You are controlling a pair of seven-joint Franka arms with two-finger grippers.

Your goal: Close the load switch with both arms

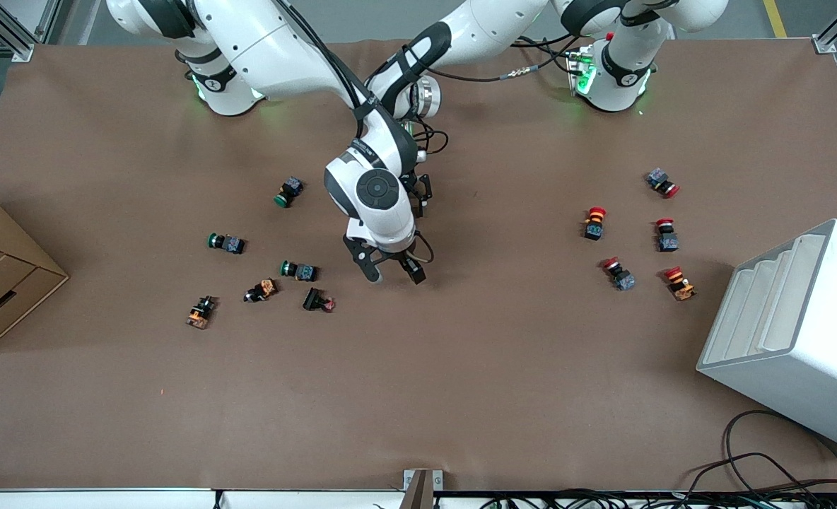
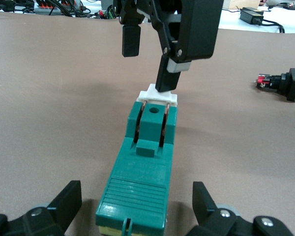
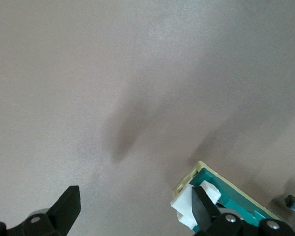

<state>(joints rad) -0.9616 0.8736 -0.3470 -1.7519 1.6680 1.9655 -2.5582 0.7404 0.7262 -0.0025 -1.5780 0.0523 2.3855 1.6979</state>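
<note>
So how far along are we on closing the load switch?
Done: both arms are at the load switch. In hand: the left gripper is open astride its green body, and one finger of the open right gripper touches the white sliding piece. Left: pushing that piece in; it sticks out.

Green load switch [image 2: 140,177] flat on table, white slider end under arms

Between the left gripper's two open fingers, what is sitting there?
The load switch lies on the table between the left gripper's open fingers, not yet touched by them, in the left wrist view. The right gripper has one fingertip on its white slider.
</note>
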